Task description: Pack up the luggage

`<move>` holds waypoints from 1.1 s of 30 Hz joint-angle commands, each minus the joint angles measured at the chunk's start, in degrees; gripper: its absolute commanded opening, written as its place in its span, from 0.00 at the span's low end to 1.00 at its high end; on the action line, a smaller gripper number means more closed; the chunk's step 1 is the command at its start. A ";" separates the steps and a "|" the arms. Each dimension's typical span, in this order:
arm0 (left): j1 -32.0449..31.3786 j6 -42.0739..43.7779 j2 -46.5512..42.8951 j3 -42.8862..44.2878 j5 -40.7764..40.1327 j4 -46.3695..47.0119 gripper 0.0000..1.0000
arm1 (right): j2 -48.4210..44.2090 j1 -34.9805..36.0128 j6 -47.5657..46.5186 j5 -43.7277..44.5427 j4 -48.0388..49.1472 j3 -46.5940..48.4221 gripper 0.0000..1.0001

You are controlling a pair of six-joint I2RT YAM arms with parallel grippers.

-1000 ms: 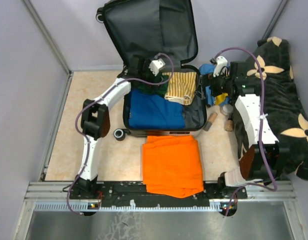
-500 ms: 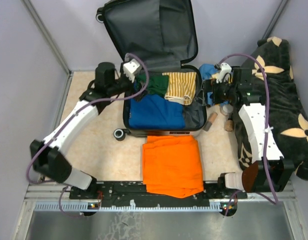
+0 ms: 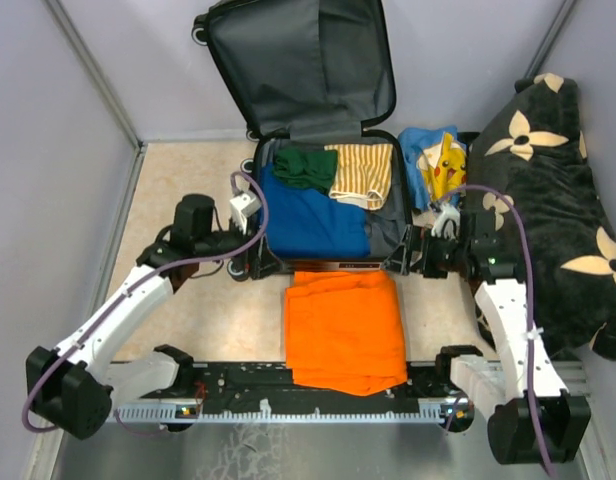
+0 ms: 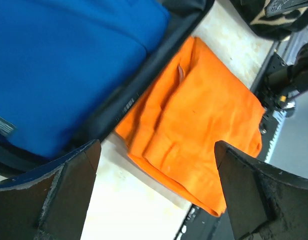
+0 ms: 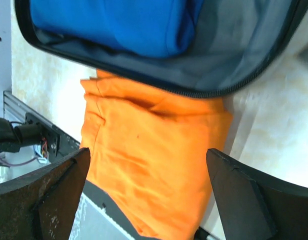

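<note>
The luggage (image 3: 298,70) lies open on the floor, its grey-lined lid leaning on the back wall. Its base holds a blue garment (image 3: 313,225), a dark green one (image 3: 303,165) and a yellow striped one (image 3: 363,175). A folded orange garment (image 3: 346,330) lies on the floor just in front of it. My left gripper (image 3: 263,262) is open and empty at the case's front left corner. My right gripper (image 3: 408,255) is open and empty at the front right corner. Both wrist views show the orange garment (image 4: 204,115) (image 5: 154,165) between wide-apart fingers, with the case rim (image 4: 144,85) (image 5: 229,55) beyond.
A blue garment with a yellow cartoon print (image 3: 438,165) lies right of the case. A big black flower-patterned cushion (image 3: 558,220) fills the right side. Walls close in the left, back and right. The arms' rail (image 3: 318,385) runs along the near edge.
Both arms have pulled back from the rear of the case to its front corners. The left gripper left the green garment in the case. The right gripper moved away from the blue printed garment.
</note>
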 commanded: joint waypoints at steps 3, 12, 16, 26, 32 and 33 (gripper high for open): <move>0.09 -9.13 -4.36 -11.18 4.49 0.86 1.00 | -7.72 -0.33 8.26 1.04 3.00 -9.79 0.99; -0.01 -16.76 -4.49 -22.87 -1.25 9.57 1.00 | -8.61 -0.32 15.58 10.33 3.37 -15.96 0.98; -1.06 -18.73 -3.42 -25.11 -2.92 12.96 1.00 | -6.03 -0.26 17.69 11.57 4.97 -17.30 0.99; -5.46 -22.70 -1.22 -31.10 -7.03 23.94 1.00 | -3.63 2.19 21.34 9.27 18.40 -24.41 0.99; -10.87 -23.63 0.30 -34.44 -14.03 28.94 1.00 | -5.73 6.32 21.92 11.89 23.26 -27.22 0.99; -11.21 -24.14 0.89 -35.01 -14.56 30.03 1.00 | -5.60 7.13 22.54 13.10 23.42 -27.58 0.99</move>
